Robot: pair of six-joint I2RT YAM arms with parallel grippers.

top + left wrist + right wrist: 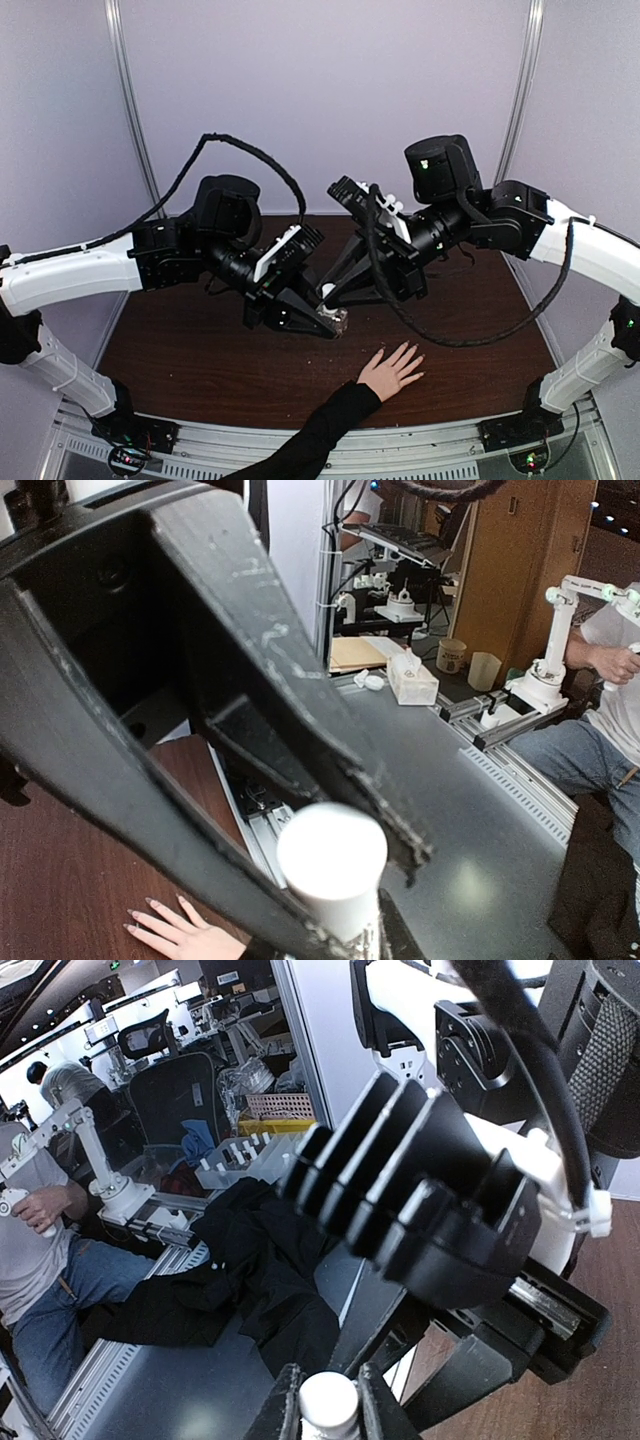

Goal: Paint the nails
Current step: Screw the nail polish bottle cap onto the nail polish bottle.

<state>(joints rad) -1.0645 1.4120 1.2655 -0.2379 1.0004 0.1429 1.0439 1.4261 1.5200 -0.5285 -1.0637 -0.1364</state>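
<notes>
Dark tabletop below: our left gripper clamps the bottle, our right gripper pinches its cap; a skewed twist could spill polish near the 5 nails.

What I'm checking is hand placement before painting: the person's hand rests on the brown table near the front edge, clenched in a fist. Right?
Not quite. The hand rests on the brown table near the front edge, but its fingers are spread, not clenched; the top external view shows it.
</notes>
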